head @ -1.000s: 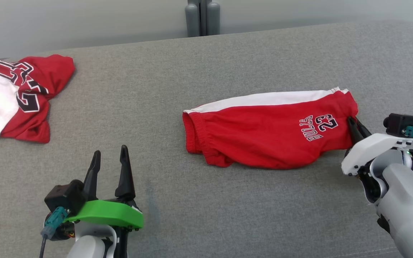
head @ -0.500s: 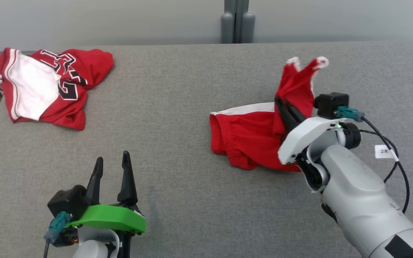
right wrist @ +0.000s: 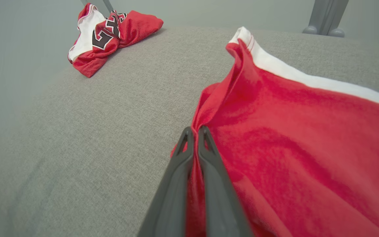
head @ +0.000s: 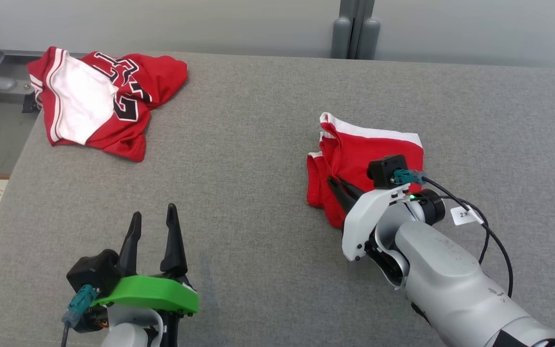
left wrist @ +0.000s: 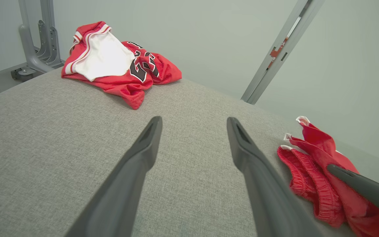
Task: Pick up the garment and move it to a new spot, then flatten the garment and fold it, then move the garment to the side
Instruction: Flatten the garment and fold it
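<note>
My right gripper (right wrist: 195, 131) is clamped on a fold of the red shorts (right wrist: 291, 131), its two fingers pressed together with cloth between them at the garment's left edge. The shorts lie bunched, white side stripe uppermost, right of centre on the grey fabric surface (head: 258, 144). My left gripper (head: 153, 212) hangs over bare surface at lower left, fingers spread and holding nothing. A crumpled red-and-white jersey (head: 99, 101) sits well apart at the far left corner.

The right arm (head: 441, 260) covers the near right part of the shorts (head: 354, 149); jersey (head: 113, 91) numerals partly folded under; cable tag (head: 463, 215) print too small to read.
</note>
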Controlling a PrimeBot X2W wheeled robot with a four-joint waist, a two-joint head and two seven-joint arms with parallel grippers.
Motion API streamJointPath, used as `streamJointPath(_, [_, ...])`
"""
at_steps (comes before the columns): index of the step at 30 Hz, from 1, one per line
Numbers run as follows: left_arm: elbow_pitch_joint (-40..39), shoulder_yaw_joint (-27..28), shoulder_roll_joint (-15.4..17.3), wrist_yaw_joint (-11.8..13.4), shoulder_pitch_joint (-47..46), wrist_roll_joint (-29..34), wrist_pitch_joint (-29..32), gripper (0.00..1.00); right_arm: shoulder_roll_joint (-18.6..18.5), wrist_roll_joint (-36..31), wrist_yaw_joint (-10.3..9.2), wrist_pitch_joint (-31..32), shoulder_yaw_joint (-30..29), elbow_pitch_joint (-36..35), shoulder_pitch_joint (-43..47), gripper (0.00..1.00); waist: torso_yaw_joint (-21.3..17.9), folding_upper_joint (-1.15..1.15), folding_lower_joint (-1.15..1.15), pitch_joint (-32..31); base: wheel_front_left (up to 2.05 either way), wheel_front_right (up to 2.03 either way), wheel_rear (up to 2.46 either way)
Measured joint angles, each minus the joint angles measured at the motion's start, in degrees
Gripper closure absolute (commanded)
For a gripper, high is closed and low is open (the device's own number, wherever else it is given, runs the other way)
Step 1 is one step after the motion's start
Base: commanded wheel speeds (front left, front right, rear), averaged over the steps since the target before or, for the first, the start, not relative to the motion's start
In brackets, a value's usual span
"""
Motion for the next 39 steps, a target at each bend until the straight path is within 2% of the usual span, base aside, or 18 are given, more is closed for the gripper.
streamJointPath(2, [0.04, 0.11, -0.02, -0.16, 0.01, 0.14, 0.00, 0.00, 0.09, 0.16, 0.00, 0.38, 1.23, 0.43, 0.02, 1.00, -0.25, 0.00, 0.00, -0.09, 0.00, 0.00, 0.00])
streamJointPath(3, [0.08, 0.09, -0.04, -0.19, 0.02, 0.15, 0.00, 0.00, 0.11, 0.47, 0.00, 0.40, 1.97, 0.52, 0.04, 0.91, -0.43, 0.00, 0.00, -0.16, 0.00, 0.00, 0.00])
streamJointPath(4, [0.11, 0.03, -0.11, -0.26, 0.04, 0.21, 0.00, 0.00, 0.18, 0.83, 0.00, 0.38, 2.50, 0.53, 0.09, 0.56, -0.63, 0.00, 0.00, -0.25, 0.00, 0.00, 0.00])
streamJointPath(5, [0.13, -0.01, -0.16, -0.38, 0.07, 0.32, 0.00, 0.00, 0.24, 1.12, 0.00, 0.38, 2.89, 0.52, 0.13, 0.46, -0.79, 0.00, 0.00, -0.32, 0.00, 0.00, 0.00])
streamJointPath(6, [0.18, -0.11, -0.21, -0.44, 0.12, 0.32, 0.00, 0.00, 0.27, 1.38, 0.00, 0.33, 3.43, 0.44, 0.18, 0.00, -1.02, 0.00, 0.00, -0.42, 0.00, 0.00, 0.00])
streamJointPath(16, [0.92, -2.41, -0.96, -1.37, 0.79, 0.16, 0.27, 0.00, -1.56, 4.25, 0.00, -4.52, 6.81, -4.42, 1.41, 0.00, -3.58, 0.00, 0.00, -1.54, 0.00, 0.00, 0.00])
streamJointPath(24, [1.14, -3.90, -1.26, -1.43, 1.20, 0.32, 0.60, 0.00, -6.02, 3.59, 0.00, -7.15, 1.60, -5.82, 2.00, 0.00, -5.17, 0.00, 0.00, -2.09, 0.00, 0.00, 0.00])
streamJointPath(29, [1.13, -4.03, -1.27, -1.43, 1.20, 0.32, 0.71, 0.00, -6.81, 0.45, 0.00, -7.28, -0.70, -5.26, 2.41, 0.00, -5.25, 0.00, 0.00, -1.79, 0.00, 0.00, 0.00])
streamJointPath(30, [1.12, -4.03, -1.25, -1.43, 1.19, 0.32, 0.71, 0.00, -6.64, -0.49, 0.00, -7.30, -0.66, -5.12, 2.41, 0.07, -5.22, 0.00, 0.00, -1.66, 0.00, 0.00, 0.00])
streamJointPath(31, [1.12, -4.03, -1.23, -1.43, 1.18, 0.32, 0.71, 0.00, -6.36, -1.43, 0.00, -7.32, -0.51, -4.90, 2.41, 0.48, -5.17, 0.00, 0.00, -1.50, 0.00, 0.00, 0.00])
streamJointPath(32, [1.11, -4.03, -1.23, -1.43, 1.14, 0.32, 0.73, 0.00, -6.05, -1.93, 0.00, -7.42, -0.22, -4.66, 2.41, 0.63, -5.10, 0.00, 0.00, -1.35, 0.00, 0.00, 0.00])
streamJointPath(33, [1.10, -4.03, -1.23, -1.43, 1.07, 0.32, 0.71, 0.00, -5.64, -2.64, 0.00, -7.47, 0.43, -4.19, 2.41, 0.88, -4.96, 0.00, 0.00, -1.15, 0.00, 0.00, 0.00])
streamJointPath(34, [1.11, -4.03, -1.23, -1.43, 1.01, 0.31, 0.71, 0.00, -5.12, -3.25, 0.00, -7.46, 1.05, -3.48, 2.41, 0.98, -4.77, 0.00, 0.00, -0.97, 0.00, 0.00, 0.00])
streamJointPath(35, [1.13, -4.02, -1.22, -1.43, 0.92, 0.31, 0.73, 0.00, -4.54, -3.42, 0.00, -7.44, 1.53, -2.96, 2.41, 1.00, -4.58, 0.00, 0.00, -0.81, 0.00, 0.00, 0.00])
streamJointPath(39, [1.29, -3.99, -1.20, -1.43, 0.39, 0.31, 0.70, 0.00, -2.19, -3.54, 0.00, -6.64, 4.14, -0.88, 2.35, 1.00, -3.37, 0.00, 0.00, -0.19, 0.00, 0.00, 0.00])
